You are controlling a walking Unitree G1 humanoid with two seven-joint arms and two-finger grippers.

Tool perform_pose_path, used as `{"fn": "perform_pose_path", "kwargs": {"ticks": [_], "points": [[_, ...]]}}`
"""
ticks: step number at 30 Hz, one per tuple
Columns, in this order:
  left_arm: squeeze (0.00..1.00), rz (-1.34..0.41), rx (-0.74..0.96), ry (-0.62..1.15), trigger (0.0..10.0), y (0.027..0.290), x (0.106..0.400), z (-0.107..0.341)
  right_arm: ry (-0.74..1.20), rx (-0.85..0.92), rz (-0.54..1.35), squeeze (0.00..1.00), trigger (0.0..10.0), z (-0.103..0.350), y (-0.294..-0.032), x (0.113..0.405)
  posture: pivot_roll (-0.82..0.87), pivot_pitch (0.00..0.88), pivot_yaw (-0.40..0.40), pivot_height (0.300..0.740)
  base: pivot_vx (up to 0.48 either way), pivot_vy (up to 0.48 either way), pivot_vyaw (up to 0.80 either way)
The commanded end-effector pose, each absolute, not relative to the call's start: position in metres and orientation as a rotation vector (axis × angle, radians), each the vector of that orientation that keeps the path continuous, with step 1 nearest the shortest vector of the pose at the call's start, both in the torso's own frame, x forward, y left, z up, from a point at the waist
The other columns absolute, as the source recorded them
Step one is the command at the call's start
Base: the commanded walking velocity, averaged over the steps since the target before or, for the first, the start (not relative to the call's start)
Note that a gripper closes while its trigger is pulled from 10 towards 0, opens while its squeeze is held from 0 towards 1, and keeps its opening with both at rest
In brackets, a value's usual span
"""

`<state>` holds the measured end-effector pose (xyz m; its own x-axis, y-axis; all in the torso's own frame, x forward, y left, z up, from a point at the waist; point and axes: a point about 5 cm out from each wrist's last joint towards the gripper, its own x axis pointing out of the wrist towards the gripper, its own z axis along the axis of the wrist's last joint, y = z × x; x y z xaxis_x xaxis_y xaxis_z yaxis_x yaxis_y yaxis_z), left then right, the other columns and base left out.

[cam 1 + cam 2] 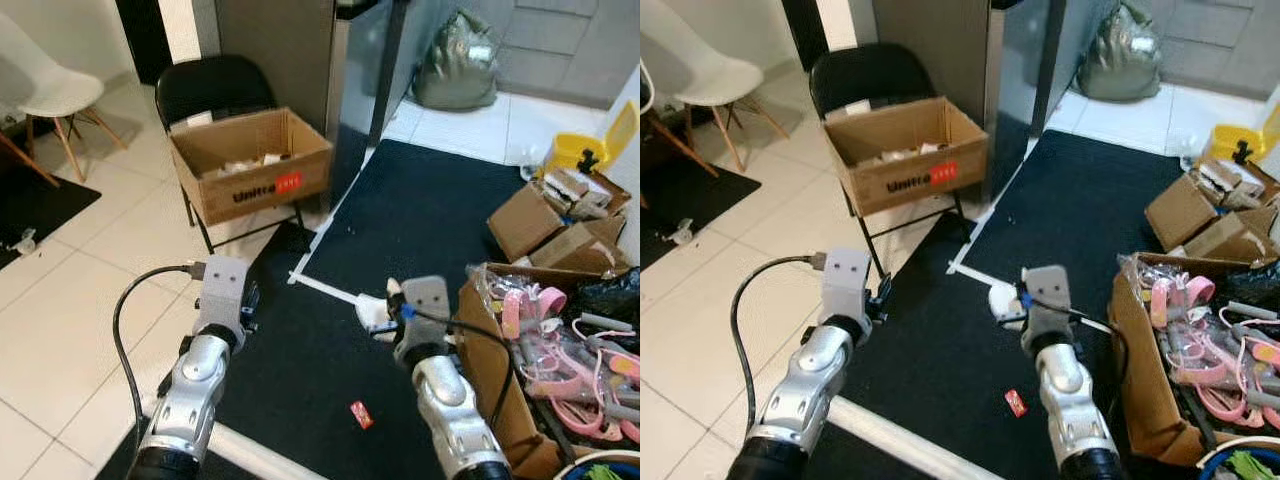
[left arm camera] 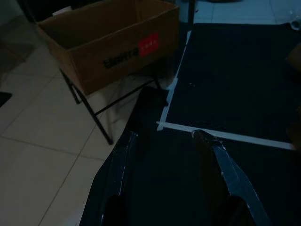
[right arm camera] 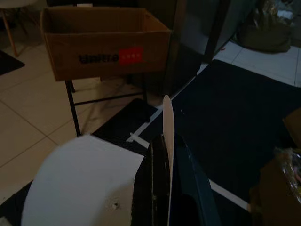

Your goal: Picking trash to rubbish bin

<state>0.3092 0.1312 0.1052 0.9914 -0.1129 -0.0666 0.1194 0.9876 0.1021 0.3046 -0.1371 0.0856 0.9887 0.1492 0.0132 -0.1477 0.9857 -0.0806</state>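
1. Box [image 1: 250, 160] made of cardboard, the rubbish bin here, sits on a black chair [image 1: 215, 85] at the far edge of the black mat [image 1: 430, 230]; some scraps lie inside it.
2. Left gripper [image 2: 164, 155] hangs over the mat's left edge; its two black fingers [image 2: 120, 160] are spread apart with nothing between them.
3. Right gripper [image 3: 164, 155] has its fingers pressed together on a white plate [image 3: 80, 183]; the plate is held above the mat, well apart from the box.
4. Small red wrapper [image 1: 362, 414] lies on the mat near the robot.
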Motion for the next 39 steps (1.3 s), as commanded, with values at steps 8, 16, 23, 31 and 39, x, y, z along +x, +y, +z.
{"fn": "perform_pose_path", "kwargs": {"ticks": [8, 16, 23, 31, 39], "points": [[0.07, -0.116, 0.105, 0.075, 10.0, 0.1320, 0.3076, 0.1006, 0.018, -0.065, 0.160, 0.00, 10.0, 0.0775, -0.1331, 0.3025, -0.02, 0.095, 0.015, 0.740, 0.352, 0.000, 0.00], [0.07, -0.112, 0.111, 0.078, 10.0, 0.1325, 0.3064, 0.0993, 0.013, -0.067, 0.163, 0.00, 10.0, 0.0780, -0.1317, 0.3032, -0.02, 0.094, 0.009, 0.740, 0.354, 0.000, 0.00], [0.08, -0.109, 0.112, 0.077, 10.0, 0.1333, 0.3064, 0.0995, 0.012, -0.067, 0.163, 0.00, 10.0, 0.0783, -0.1322, 0.3038, -0.02, 0.093, 0.007, 0.740, 0.359, 0.000, 0.00], [0.08, -0.110, 0.113, 0.076, 10.0, 0.1335, 0.3063, 0.0995, 0.004, -0.064, 0.143, 0.00, 10.0, 0.0787, -0.1354, 0.3036, -0.02, 0.096, 0.005, 0.740, 0.363, 0.000, 0.00], [0.08, -0.108, 0.112, 0.072, 10.0, 0.1350, 0.3058, 0.0997, 0.012, -0.063, 0.146, 0.00, 10.0, 0.0769, -0.1342, 0.3030, -0.01, 0.094, 0.001, 0.740, 0.370, 0.000, 0.00]]}}
